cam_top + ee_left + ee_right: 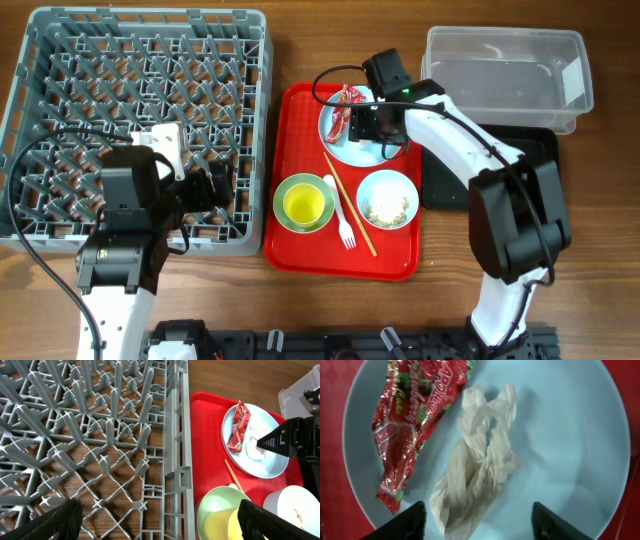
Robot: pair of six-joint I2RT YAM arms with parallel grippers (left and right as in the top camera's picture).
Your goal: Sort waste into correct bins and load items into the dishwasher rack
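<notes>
The small crumpled white tissue is straddled by the right gripper, whose jaws are seen parted, one tip at each side, with no pinch shown yet. The tips are best lowered close to the pale blue-white round plate beneath and closed only on the tissue's bunched lower end, so that the red crinkled foil wrapper, lying just beside it, is left out. The plate is borne by the red plastic serving tray
</notes>
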